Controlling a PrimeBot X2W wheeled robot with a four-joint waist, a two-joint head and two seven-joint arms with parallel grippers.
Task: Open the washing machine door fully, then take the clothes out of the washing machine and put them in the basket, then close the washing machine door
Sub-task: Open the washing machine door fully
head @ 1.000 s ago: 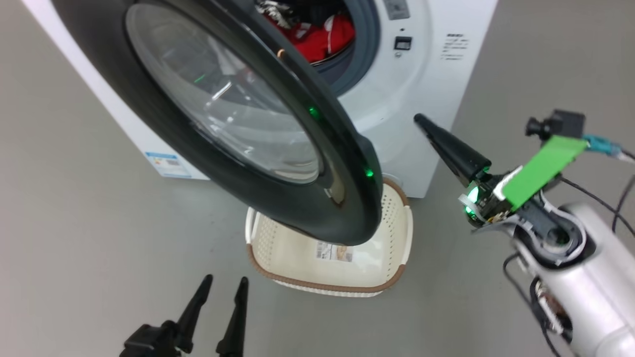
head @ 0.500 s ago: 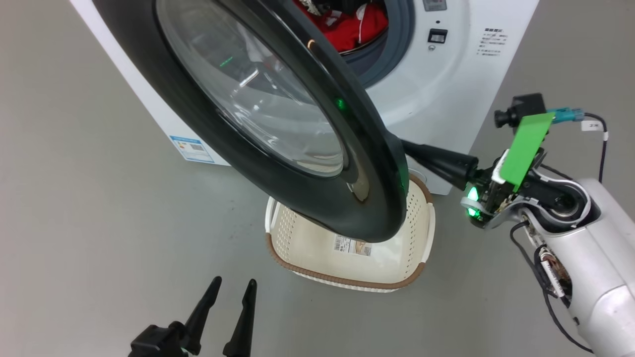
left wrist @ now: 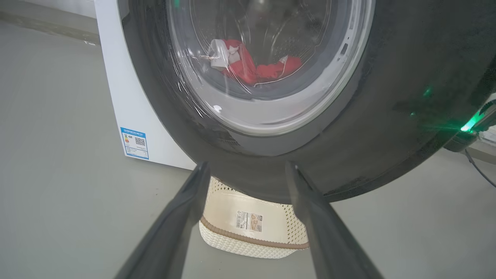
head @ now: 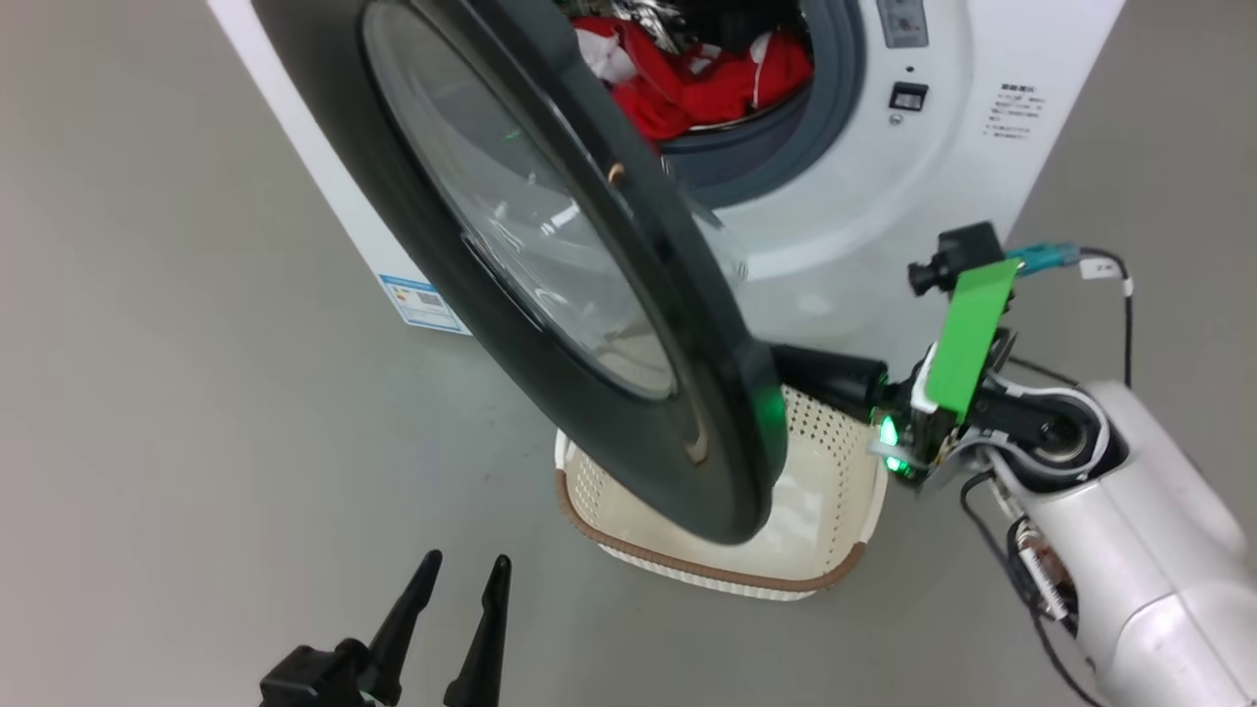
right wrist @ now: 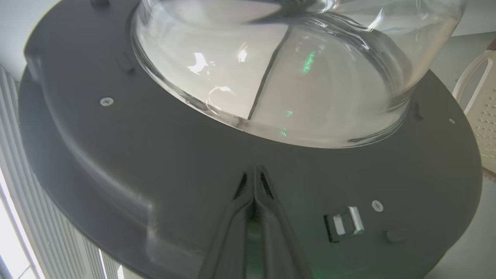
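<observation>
White washing machine (head: 884, 245) faces you, its door (head: 648, 462) swung partway out above the basket (head: 825, 530), red clothes (head: 707, 83) in the drum, your right gripper (right wrist: 254, 170) fingers together at the door's inner face, left gripper (head: 467, 558) fingers apart, holding nothing.

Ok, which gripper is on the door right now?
The right gripper, shut, with its tips against the inner face of the door, beside the glass. The left gripper hangs open, low and clear of the door.

Basket (head: 830, 491) partly behind door (head: 550, 255)
</observation>
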